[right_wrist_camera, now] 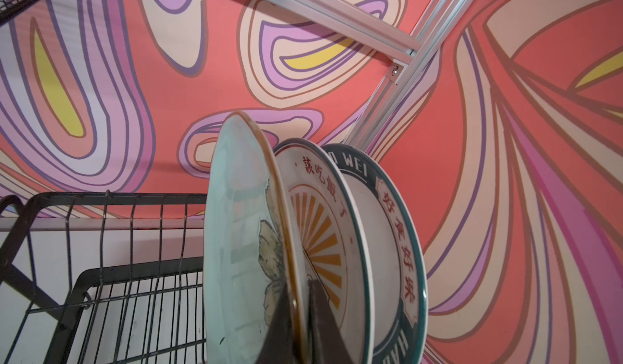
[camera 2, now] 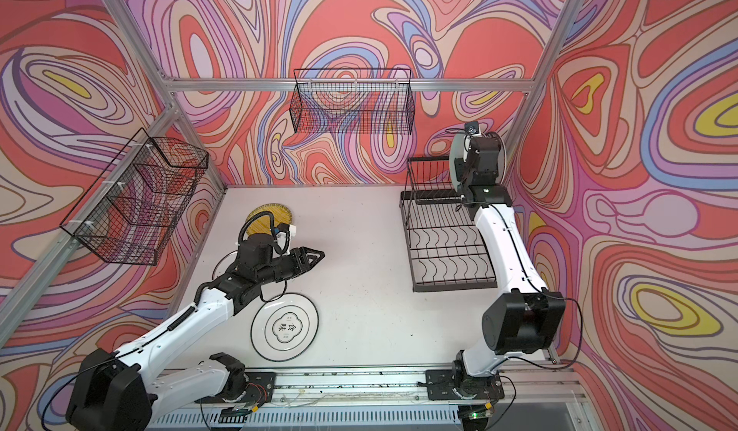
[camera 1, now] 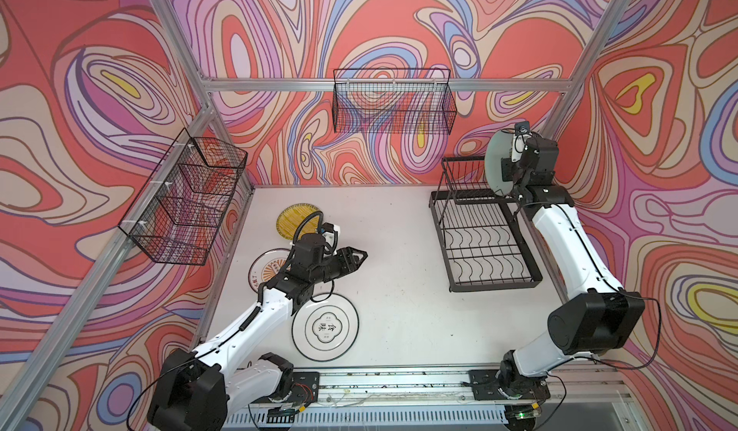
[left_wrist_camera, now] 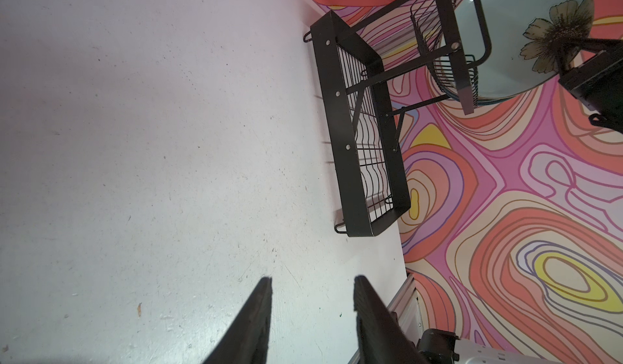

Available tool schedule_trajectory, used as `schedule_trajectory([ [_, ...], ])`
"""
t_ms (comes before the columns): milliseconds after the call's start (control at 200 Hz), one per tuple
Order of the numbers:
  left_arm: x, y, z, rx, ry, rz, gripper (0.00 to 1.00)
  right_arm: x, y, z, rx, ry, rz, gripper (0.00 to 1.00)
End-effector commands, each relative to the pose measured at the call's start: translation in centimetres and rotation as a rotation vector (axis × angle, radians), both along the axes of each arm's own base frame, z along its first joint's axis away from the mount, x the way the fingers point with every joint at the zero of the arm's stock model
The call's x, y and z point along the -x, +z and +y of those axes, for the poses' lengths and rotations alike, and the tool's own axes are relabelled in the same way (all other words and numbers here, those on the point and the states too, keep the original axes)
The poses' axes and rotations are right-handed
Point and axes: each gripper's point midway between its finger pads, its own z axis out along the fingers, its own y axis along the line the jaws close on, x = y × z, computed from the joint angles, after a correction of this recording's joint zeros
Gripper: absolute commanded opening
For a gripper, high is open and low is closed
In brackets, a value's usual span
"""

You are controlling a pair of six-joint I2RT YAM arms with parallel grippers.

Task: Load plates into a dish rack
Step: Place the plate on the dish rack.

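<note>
My right gripper (right_wrist_camera: 301,298) is shut on the rim of the pale green flower plate (right_wrist_camera: 242,244), holding it upright at the raised tier of the black dish rack (camera 1: 495,283). Right beside it two plates stand on edge: an orange-sunburst one (right_wrist_camera: 320,224) and a white one with a dark lettered rim (right_wrist_camera: 387,227). Three plates lie flat on the table's left side: yellow striped (camera 1: 293,219), orange-sunburst (camera 1: 265,269) partly under my left arm, and white with Chinese characters (camera 1: 325,327). My left gripper (camera 1: 361,255) hovers open over bare table, holding nothing.
A black mesh basket (camera 1: 393,101) hangs on the back wall and another (camera 1: 183,197) on the left wall. The rack's lower tier (camera 2: 451,249) holds nothing. Aluminium frame posts stand at the corners, and the arms' base rail (camera 1: 399,381) runs along the front edge.
</note>
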Motion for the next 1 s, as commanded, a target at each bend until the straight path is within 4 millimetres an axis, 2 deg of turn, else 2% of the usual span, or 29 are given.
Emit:
schedule_trajectory([
  [0,-0.6,1.3,-0.3,0.011,-0.003,-0.043,0.43,0.4,5.7,-0.8,0.009,-0.070,-0.200,0.00],
  [351,-0.7,1.5,-0.4,0.009,-0.007,-0.050,0.43,0.8,6.1,-1.5,0.009,-0.117,-0.210,0.00],
  [716,-0.7,1.8,-0.5,0.008,-0.010,-0.054,0.43,-0.5,3.9,-0.8,0.002,-0.076,-0.141,0.00],
  [992,-0.8,2.0,-0.5,0.008,-0.009,-0.058,0.43,-0.8,3.3,-0.3,0.005,-0.068,-0.115,0.00],
])
